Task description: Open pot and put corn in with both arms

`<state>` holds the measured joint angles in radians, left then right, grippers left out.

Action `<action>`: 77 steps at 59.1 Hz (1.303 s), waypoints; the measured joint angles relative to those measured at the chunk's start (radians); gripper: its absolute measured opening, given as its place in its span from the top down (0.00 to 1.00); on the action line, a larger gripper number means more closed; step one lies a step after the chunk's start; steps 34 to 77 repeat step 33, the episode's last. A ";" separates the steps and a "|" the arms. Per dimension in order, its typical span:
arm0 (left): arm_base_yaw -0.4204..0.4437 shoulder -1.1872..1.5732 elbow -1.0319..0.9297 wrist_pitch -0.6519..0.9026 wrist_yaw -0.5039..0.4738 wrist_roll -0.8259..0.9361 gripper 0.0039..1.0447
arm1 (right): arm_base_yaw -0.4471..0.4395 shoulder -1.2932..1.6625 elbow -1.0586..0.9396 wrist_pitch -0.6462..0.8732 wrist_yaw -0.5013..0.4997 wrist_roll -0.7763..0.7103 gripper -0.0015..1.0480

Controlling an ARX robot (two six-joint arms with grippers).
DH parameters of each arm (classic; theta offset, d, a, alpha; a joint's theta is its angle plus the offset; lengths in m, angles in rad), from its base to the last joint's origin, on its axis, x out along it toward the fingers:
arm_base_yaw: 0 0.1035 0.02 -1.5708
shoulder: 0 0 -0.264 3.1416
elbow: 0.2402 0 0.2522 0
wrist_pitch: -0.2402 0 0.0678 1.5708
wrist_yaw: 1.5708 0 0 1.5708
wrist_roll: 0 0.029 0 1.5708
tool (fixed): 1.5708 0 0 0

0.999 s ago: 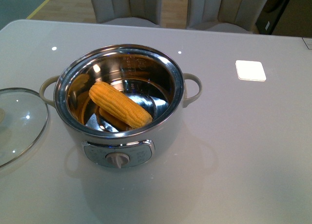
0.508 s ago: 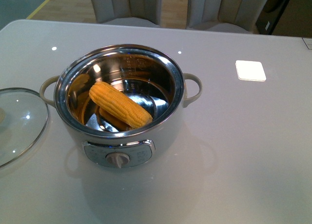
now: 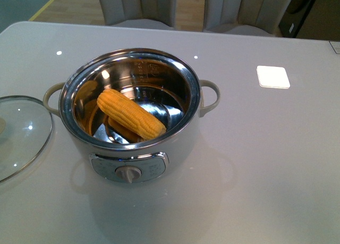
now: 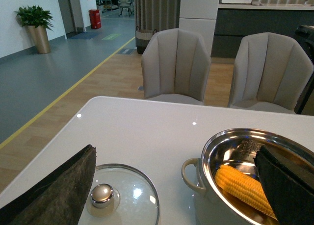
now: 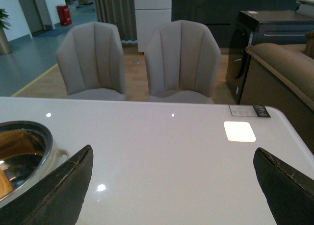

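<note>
Closest to me, my left gripper (image 4: 171, 186) has its jaws spread wide with nothing between them; one black finger (image 4: 54, 190) hangs over the glass lid (image 4: 122, 195) and the other sits in front of the pot (image 3: 130, 114). My right gripper (image 5: 171, 186) is the same deal, spread wide and empty, just white table (image 5: 162, 151) showing between its fingers. In the front view neither arm shows up at all. The pot stands open near the table's front edge, control knob (image 3: 128, 174) facing me, a cream loop handle on each side. The corn (image 3: 130, 114) is inside it, lying at a slant with one end propped up toward the left wall and the other down near the front, its reflection on the shiny steel underneath. The lid lies flat on the table just left of the pot, grey knob (image 4: 102, 194) up, not touching it. Further out on the right there's a small white square of reflected light, well apart from the pot. Past the far edge, two grey upholstered chairs (image 5: 135, 58) stand side by side.
</note>
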<state>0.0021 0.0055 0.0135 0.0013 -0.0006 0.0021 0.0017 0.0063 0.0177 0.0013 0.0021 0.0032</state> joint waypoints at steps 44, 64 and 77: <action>0.000 0.000 0.000 0.000 0.000 0.000 0.06 | 0.000 0.000 0.000 0.000 0.000 0.000 0.08; 0.000 0.000 0.000 0.000 0.000 0.000 0.06 | 0.000 0.000 0.000 0.000 0.000 0.000 0.08; 0.000 0.000 0.000 0.000 0.000 0.000 0.06 | 0.000 0.000 0.000 0.000 0.000 0.000 0.08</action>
